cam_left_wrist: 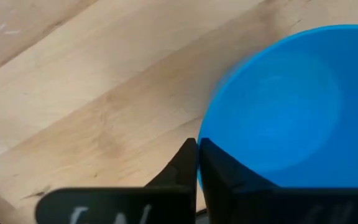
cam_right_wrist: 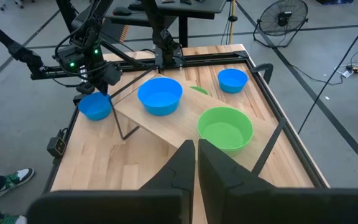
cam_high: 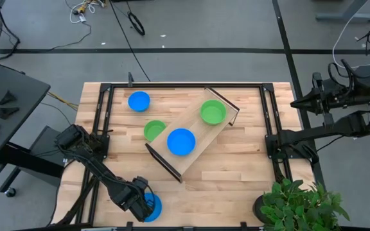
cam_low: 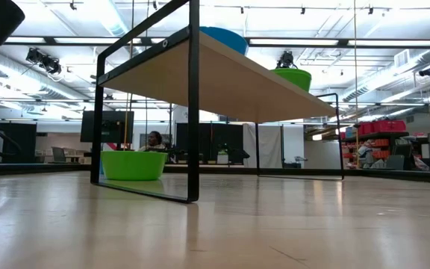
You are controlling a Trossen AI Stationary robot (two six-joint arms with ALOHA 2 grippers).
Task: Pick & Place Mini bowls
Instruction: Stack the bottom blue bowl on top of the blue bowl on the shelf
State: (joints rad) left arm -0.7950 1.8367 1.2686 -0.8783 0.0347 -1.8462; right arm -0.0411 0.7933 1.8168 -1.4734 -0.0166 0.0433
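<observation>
left pincer [cam_high: 148, 206] pinching blue bowl [cam_high: 153, 208] rim — table [cam_high: 236, 160] corner

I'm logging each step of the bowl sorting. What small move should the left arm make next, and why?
Probably lift. The left tool sits at the blue mini bowl near the table's front edge, and in the left wrist view its fingers look closed at the bowl's rim. A short rise would clear it from the table. The right tool waits off the table.

The desk [cam_high: 236, 167] is pale wood with visible grain and a smooth matt finish. The tray [cam_high: 194, 122] has a pale wooden board on dark metal end frames. The blue bowls [cam_high: 180, 142] and green bowls [cam_high: 212, 112] look like smooth, slightly glossy plastic.
</observation>
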